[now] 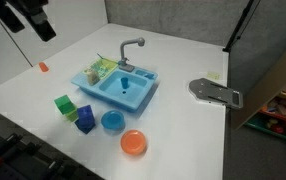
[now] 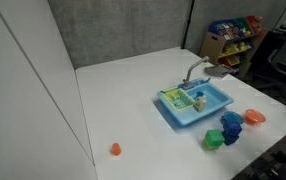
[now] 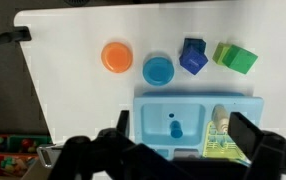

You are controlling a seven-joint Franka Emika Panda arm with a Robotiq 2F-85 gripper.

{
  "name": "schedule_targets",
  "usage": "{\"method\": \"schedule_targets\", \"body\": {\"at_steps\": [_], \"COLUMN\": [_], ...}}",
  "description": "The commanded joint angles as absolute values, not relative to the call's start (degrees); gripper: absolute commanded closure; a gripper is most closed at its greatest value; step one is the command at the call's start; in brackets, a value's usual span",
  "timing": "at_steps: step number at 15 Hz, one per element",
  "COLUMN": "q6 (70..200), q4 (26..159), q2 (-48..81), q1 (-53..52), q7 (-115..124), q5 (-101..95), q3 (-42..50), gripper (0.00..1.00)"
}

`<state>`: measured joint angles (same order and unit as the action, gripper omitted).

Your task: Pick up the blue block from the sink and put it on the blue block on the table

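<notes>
A small blue block (image 1: 125, 82) stands in the basin of the blue toy sink (image 1: 95, 82). In the wrist view the block (image 3: 173, 127) is in the sink's (image 3: 198, 103) left basin. A darker blue block (image 1: 85, 118) sits on the white table next to a green block (image 1: 65, 104). Both also show in the wrist view, blue (image 3: 193, 56) and green (image 3: 235, 58). My gripper (image 1: 33, 20) hangs high above the table's far left. In the wrist view it (image 3: 181, 130) is open and empty, well above the sink.
A blue bowl (image 3: 158, 69) and an orange bowl (image 3: 117, 56) lie beside the blocks. A dish rack with a bottle (image 3: 221, 118) fills the sink's left side, with a grey tap (image 1: 133, 45) behind it. A small orange item (image 1: 43, 67) and a grey device (image 1: 215, 92) lie on the table.
</notes>
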<state>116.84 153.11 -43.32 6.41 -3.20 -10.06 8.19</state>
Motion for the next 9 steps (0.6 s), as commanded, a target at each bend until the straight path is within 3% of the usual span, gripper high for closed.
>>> {"method": "schedule_targets", "body": {"at_steps": [1,9], "q6": [116.7,116.7], "q4": [153.0,153.1], "q2": [-43.3,-43.2], "q1": [7.0,7.0], "q7": [-4.9,-5.2], "q5": [-9.2,-9.1], "q3": [8.5,8.4], "gripper": [0.00,0.00]}}
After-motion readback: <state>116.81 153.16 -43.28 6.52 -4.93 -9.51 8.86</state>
